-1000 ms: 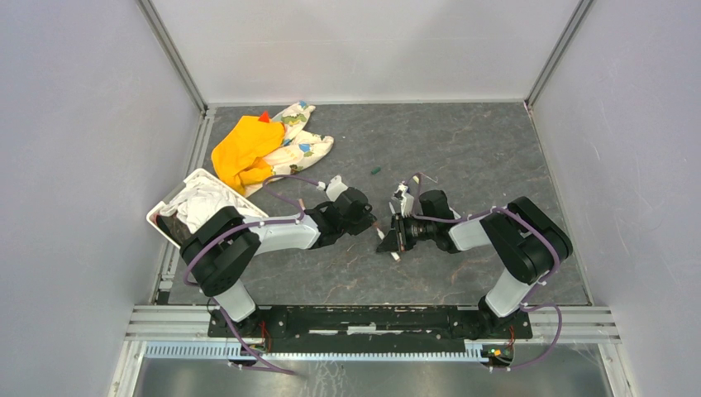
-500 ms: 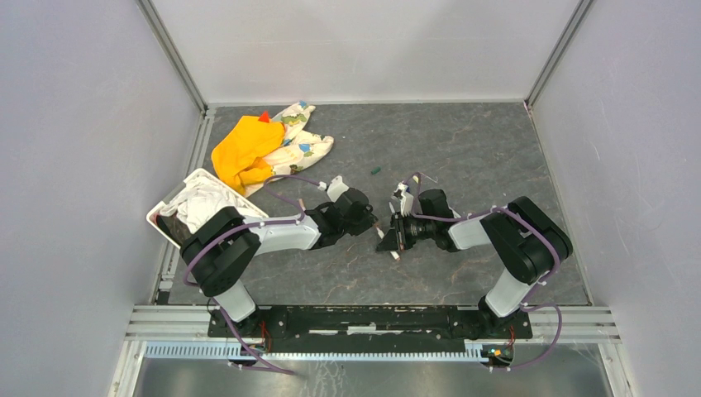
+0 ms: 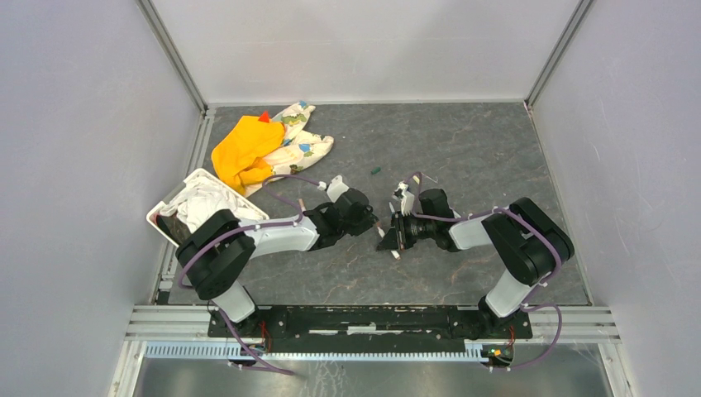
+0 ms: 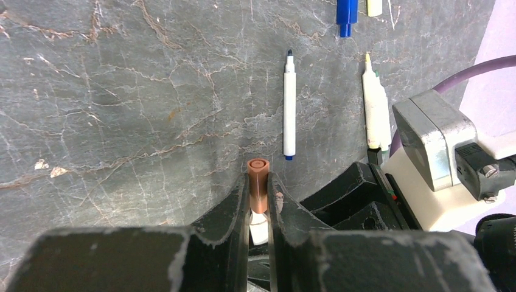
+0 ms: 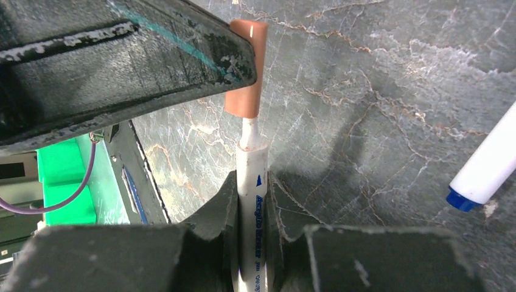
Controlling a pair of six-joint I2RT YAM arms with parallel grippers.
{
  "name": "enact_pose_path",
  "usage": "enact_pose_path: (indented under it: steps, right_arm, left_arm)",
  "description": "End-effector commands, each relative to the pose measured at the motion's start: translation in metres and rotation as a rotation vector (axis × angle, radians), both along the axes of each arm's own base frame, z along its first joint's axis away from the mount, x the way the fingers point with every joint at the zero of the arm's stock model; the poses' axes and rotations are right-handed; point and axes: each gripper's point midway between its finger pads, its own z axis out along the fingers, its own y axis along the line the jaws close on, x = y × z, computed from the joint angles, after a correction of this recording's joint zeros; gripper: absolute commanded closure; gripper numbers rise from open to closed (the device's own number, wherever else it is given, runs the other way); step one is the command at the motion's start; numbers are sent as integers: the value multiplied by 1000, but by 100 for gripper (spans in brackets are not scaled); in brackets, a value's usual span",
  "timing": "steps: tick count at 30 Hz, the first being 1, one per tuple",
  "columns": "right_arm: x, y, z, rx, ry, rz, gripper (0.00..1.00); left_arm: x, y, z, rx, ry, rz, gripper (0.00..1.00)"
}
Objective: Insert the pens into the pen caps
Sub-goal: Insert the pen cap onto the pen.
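Your left gripper (image 4: 259,190) clamps the brown cap (image 4: 258,169), your right gripper (image 5: 252,190) a white pen (image 5: 251,161). They meet end to end, nearly in line (nib seemingly just inside the cap's mouth); push straight along that axis

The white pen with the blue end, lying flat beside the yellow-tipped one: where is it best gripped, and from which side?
Take the white pen at mid-barrel, probably straight down from above, jaws across its width. It lies flat and straight on the table, and the yellow-tipped pen lies apart, leaving room on both sides.
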Motion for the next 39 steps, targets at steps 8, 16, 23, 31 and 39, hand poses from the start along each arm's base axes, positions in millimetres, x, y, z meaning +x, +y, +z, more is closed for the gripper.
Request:
enact_pose_path:
  steps: [8, 16, 23, 31, 39]
  right_arm:
    - [15, 0, 11, -6, -69, -32, 100]
    - [20, -1, 16, 0, -101, -32, 100]
    - [20, 0, 20, 20, -118, -15, 100]
    - [19, 2, 22, 30, -132, 6, 100]
    - [23, 2, 26, 32, -194, 40, 100]
  left_arm:
    - [2, -5, 17, -54, -17, 44, 98]
    - [-3, -11, 14, -56, -6, 16, 98]
    - [-8, -11, 6, -46, 13, 4, 98]
    - [-10, -20, 6, -52, 17, -30, 98]
    - [-22, -20, 10, -66, 23, -55, 98]
